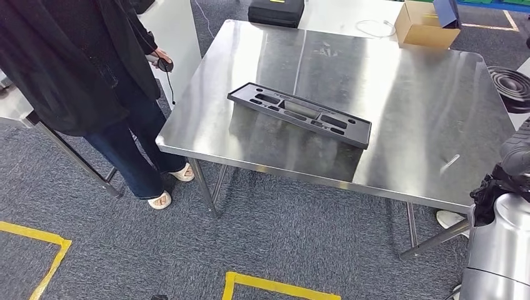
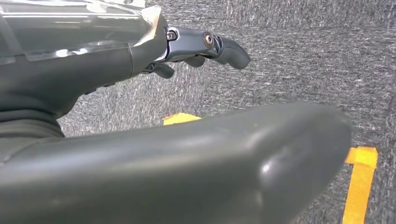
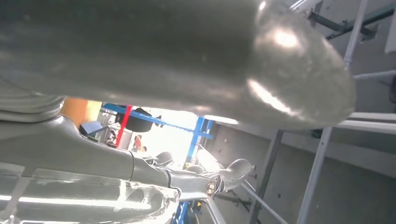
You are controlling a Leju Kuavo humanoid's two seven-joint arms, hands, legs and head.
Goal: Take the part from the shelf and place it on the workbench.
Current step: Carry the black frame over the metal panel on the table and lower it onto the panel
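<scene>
Nearest the robot, the left arm hung low by its body and the right was raised, its hand pointing up, short of the workbench (image 1: 400, 112). The left hand (image 2: 187, 51) pointed at the carpet, its fingers partly curled and gripping nothing. The right hand (image 3: 205, 179) also held nothing, with its fingers loosely extended and a little apart.

Farther out, the part (image 1: 300, 114), a long dark plastic panel with cut-outs, lay flat on the workbench, near the front edge and left of centre, touched by neither hand. Judged from that, the placing looked done, with little or nothing left to do.

Beyond the workbench's left corner stood a person (image 1: 87, 81) in dark clothes. At the far edge sat a cardboard box (image 1: 426, 25).
</scene>
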